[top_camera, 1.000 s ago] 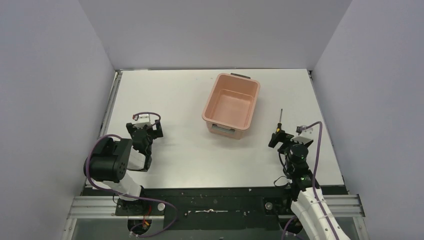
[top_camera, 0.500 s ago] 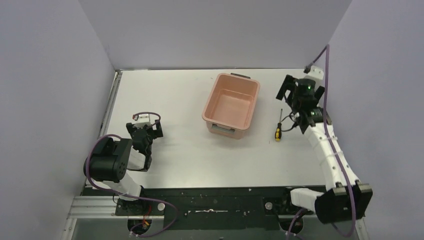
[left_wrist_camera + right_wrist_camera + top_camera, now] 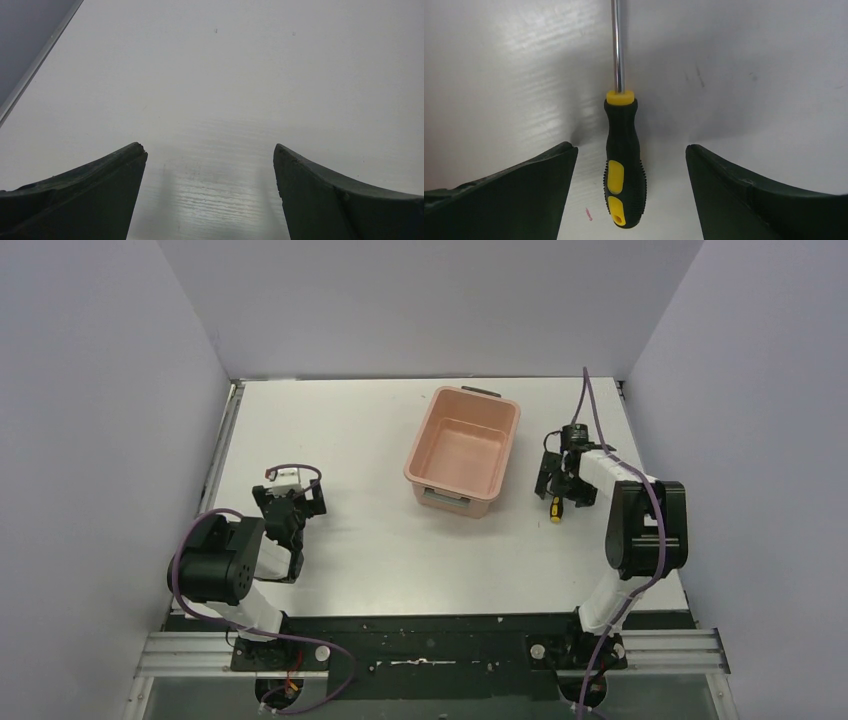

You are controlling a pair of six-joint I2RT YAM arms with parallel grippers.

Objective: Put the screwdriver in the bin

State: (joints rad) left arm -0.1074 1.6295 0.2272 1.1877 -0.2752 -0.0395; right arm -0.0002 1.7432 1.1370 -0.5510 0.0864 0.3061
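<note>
Got the right gripper down low over the table, fingers spread wide and pinching nothing. Can see the screwdriver lying flat right between those two fingers, with a strip of bare table on either side of the black-and-yellow handle, so touching neither one. Points its thin metal shaft straight out past the fingertips, butt end back toward the palm. Definitely lying outside the bin. From above, can spot that tub off beyond the left-hand finger of the right gripper, near it but apart. Looks salmon-pink, standing upright, with a grey handle at each short end. Shows just its own bare pink floor inside. Got the left gripper way over on the other side of the bin, well apart from it, fingers opened wide too, with only white tabletop showing between them.
</note>
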